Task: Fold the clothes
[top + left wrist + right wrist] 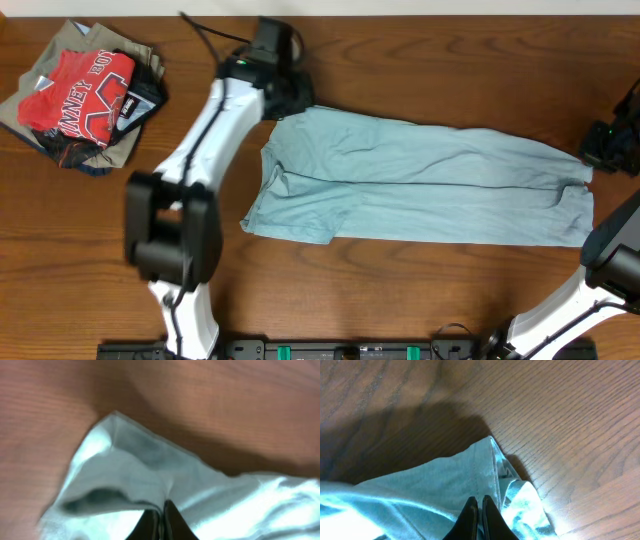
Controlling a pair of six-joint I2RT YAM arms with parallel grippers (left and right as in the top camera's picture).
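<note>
The pale blue-grey garment point(420, 180) lies stretched across the middle of the table, folded lengthwise into a long band. My left gripper point(290, 100) is at its far left corner, shut on the garment; the left wrist view shows fabric point(125, 470) pinched between the fingertips point(163, 510). My right gripper point(592, 155) is at the far right corner, shut on the garment's hemmed edge point(485, 470), with its fingertips point(480, 502) pressed together over the cloth.
A pile of other clothes, with a red T-shirt with white lettering point(80, 95) on top of dark and khaki garments, sits at the far left corner. Bare wooden table point(400, 290) lies in front of the garment.
</note>
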